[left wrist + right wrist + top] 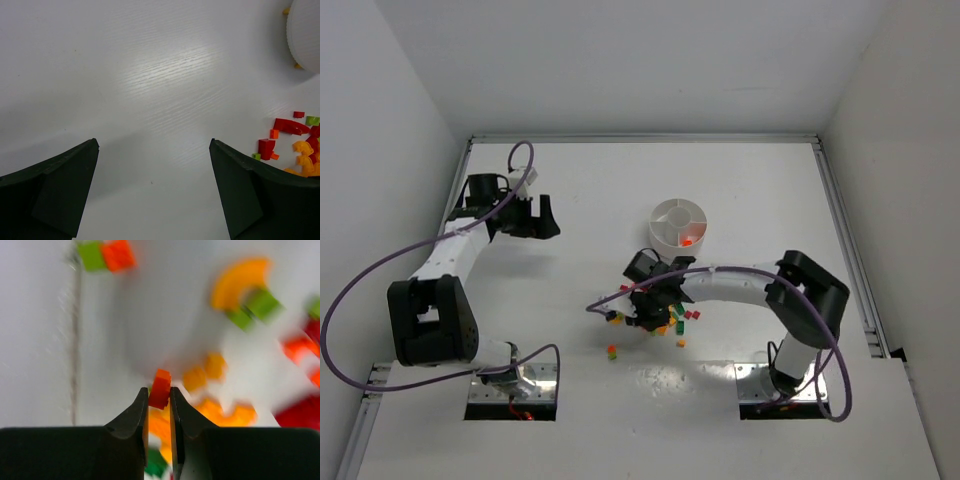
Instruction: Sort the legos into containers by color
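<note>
Squinting at the overhead view, one asked, "What couldn't you make out?"

"The right gripper (645, 312) sat over the legos (672, 318) and covered part of the heap. Its wrist camera blurred everything beyond the fingertips. In the other wrist view, a finger of the left gripper (534, 216) cut off the heap's edge."

"Counts?"

"One round white dish (654, 215), with a central cup and wedge compartments. One small orange-red piece (688, 240) lay in a wedge on its near side. The loose bricks overlapped too much for a total. They were red, orange, yellow and green, some curved, scattered on the table (570, 180) near the dish."

"And the grippers?"

"The right one was clamped on a single red-orange brick (160, 385), pinched at the fingertips, low over the heap. The left one gaped wide above the table, well apart from it all."
</note>
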You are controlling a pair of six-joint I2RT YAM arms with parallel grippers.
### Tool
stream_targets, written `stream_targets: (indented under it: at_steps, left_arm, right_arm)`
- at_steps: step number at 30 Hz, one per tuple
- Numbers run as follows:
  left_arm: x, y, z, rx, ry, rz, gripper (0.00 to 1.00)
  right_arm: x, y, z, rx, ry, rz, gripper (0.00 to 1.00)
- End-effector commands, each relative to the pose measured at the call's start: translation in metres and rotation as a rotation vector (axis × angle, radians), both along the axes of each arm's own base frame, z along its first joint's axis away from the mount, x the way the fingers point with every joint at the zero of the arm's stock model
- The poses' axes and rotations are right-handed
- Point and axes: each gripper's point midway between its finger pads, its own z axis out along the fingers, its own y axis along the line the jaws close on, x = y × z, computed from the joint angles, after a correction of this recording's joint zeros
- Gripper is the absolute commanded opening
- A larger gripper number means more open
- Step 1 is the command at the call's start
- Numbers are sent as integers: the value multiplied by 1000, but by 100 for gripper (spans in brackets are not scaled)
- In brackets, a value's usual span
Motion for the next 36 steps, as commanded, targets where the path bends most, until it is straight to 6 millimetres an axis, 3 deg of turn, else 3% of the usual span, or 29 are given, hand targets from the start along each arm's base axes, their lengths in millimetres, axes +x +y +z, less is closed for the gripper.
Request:
stream_targets:
  at_steps: [1, 2, 9, 14, 15, 18, 25, 31, 35, 36]
  left_arm:
    - [9, 1, 6, -17, -40, -3, 99]
    - [9, 1, 6, -17, -40, -3, 99]
    - [17, 1, 8, -30, -37, -3, 99]
    - [22, -2, 8, -30, -35, -13, 99]
    - [23, -6, 12, -35, -40, -17, 99]
    - [23, -8, 11, -26, -39, -18, 99]
    - [24, -4, 10, -11, -38, -5, 99]
    - [24, -2, 16, 5, -59, -4, 99]
    - [20, -3, 11, 3, -41, -4, 99]
    - [20, -3, 11, 3, -41, -4, 99]
  right_arm:
    - [39, -15, 36, 24, -151, -79, 0]
    - [49, -16, 52, 58, -189, -104, 0]
    - [108, -48, 105, 90, -261, -318, 0]
    - [164, -87, 109, 65, -273, -515, 0]
    - [172, -102, 108, 39, -258, -560, 0]
    - [198, -112, 114, 52, -254, -620, 0]
    - [225, -110, 107, 59, -214, -647, 0]
    - [230, -116, 104, 35, -197, -656, 29]
    - [225, -117, 103, 27, -186, -636, 35]
    - [222, -117, 114, 45, -196, -623, 35]
